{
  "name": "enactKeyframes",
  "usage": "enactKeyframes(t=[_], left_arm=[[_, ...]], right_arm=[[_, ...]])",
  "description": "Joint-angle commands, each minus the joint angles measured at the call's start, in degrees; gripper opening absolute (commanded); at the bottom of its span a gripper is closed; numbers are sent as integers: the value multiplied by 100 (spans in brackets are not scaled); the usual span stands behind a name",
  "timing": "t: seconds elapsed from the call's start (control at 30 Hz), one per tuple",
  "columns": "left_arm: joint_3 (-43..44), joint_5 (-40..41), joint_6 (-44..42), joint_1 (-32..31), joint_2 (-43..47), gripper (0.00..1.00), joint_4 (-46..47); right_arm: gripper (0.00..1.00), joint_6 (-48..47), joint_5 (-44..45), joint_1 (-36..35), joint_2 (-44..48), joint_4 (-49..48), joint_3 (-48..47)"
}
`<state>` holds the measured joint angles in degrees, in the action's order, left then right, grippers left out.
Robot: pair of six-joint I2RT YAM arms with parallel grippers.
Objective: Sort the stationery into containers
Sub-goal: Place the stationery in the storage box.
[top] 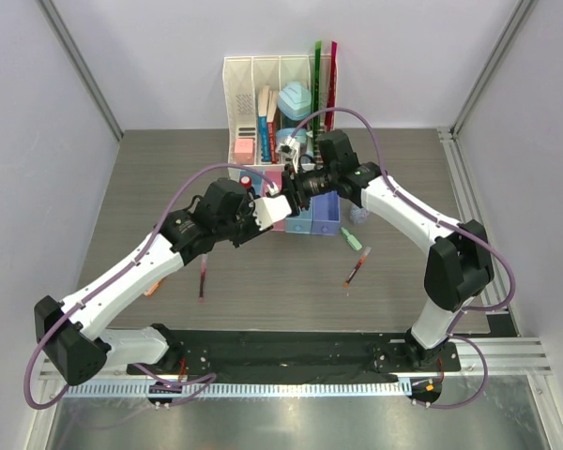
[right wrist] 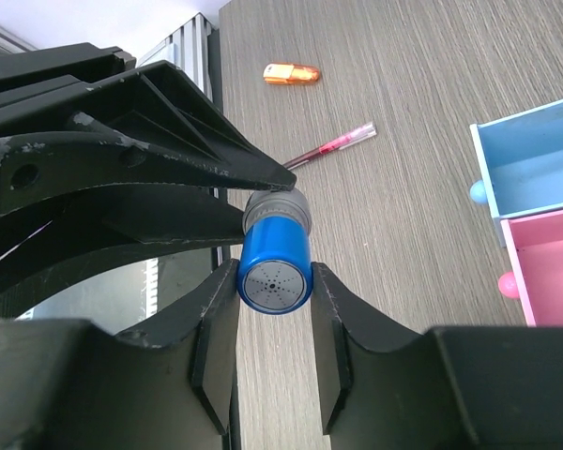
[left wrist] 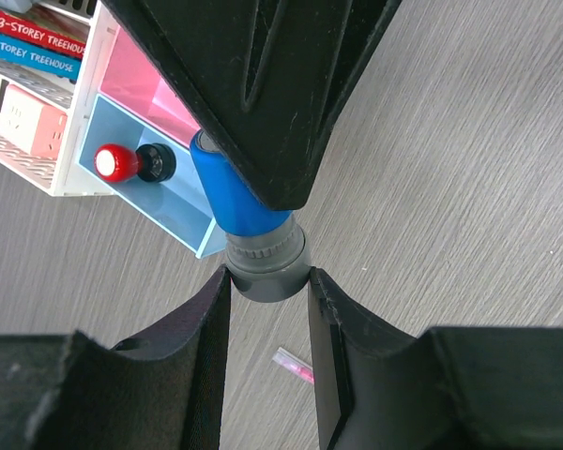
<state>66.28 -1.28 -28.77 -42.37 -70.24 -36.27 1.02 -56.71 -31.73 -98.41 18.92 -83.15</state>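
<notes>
Just beside and below the claws sit the bins. The left claw, part closed, grips the grey end of the cylinder. The right claw is opening around its blue body. The cylinder's long axis runs from one claw to the other, blue end toward the right, so neither arm is nearer.
</notes>
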Motion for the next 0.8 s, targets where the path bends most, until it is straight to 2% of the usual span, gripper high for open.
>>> enactKeyframes(t=[0.0, 0.23, 0.37, 0.4, 0.47, 0.5, 0.57, 0.6, 0.63, 0.67, 0.73, 0.77], left_arm=[[-1, -127, -23, -26, 19, 0, 261], [16, -74, -32, -17, -7, 0, 252], [25, -48, -23, -17, -16, 0, 252], [34, -65, -32, -17, -8, 0, 252], [34, -57, -32, -17, -16, 0, 243], [34, -48, -32, -17, -16, 0, 243], [34, 22, -32, -17, -25, 0, 261], [25, 57, -23, -26, -25, 5, 252], [17, 84, -14, -26, -8, 26, 270], [-36, 258, -40, -17, 10, 42, 278], [-115, 356, -49, 18, 141, 67, 331], [-211, 365, -41, 53, 185, 73, 401]], right_arm=[[40, 100, -235, -115, 33, -160, -324], [48, 101, -315, -132, 41, -151, -315], [35, 92, -262, -150, 76, -151, -280], [26, 74, -236, -150, 85, -151, -272], [18, 83, -209, -141, 77, -160, -254], [11, 83, -174, -141, 85, -160, -254], [7, 66, -87, -150, 76, -160, -263], [6, 57, 10, -158, 68, -152, -263], [6, 48, 115, -150, 50, -151, -271], [5, 39, 186, -150, 33, -151, -289], [5, -31, 448, -141, -11, -73, -359], [5, -66, 511, -150, -81, -38, -394]])
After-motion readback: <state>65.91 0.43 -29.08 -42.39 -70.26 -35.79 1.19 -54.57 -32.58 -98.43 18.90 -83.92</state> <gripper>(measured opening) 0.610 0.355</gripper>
